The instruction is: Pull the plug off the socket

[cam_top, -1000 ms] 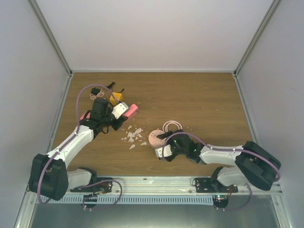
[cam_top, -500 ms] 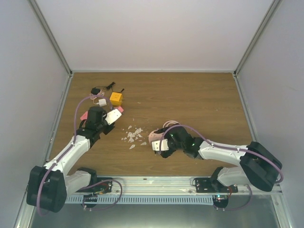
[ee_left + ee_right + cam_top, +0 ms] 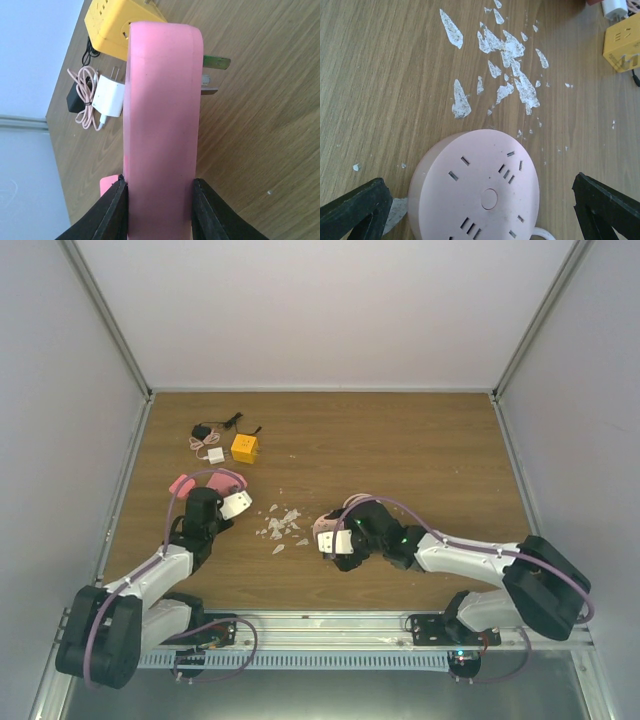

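Note:
My left gripper (image 3: 159,182) is shut on the socket (image 3: 162,105), a flat pink plastic piece seen edge-on. Three metal prongs (image 3: 212,62) stick out of its right face. From above the left gripper (image 3: 234,500) holds the socket (image 3: 229,480) over the table's left side. No plug shows on it from this angle. My right gripper (image 3: 477,192) is open wide, with its fingers on either side of a round pale pink outlet disc (image 3: 475,190) with several slots. From above the right gripper (image 3: 333,537) covers most of that disc (image 3: 322,527).
A yellow cube (image 3: 244,448) (image 3: 112,20), a white charger with a coiled pink cable (image 3: 214,454) (image 3: 110,97) and a black adapter (image 3: 201,431) lie at the back left. A small pink block (image 3: 182,485) lies near the left arm. White flakes (image 3: 283,525) (image 3: 510,65) litter the middle.
My left arm has drawn back toward the near left with the pink socket, away from the yellow cube. My right gripper has stayed over the round disc.

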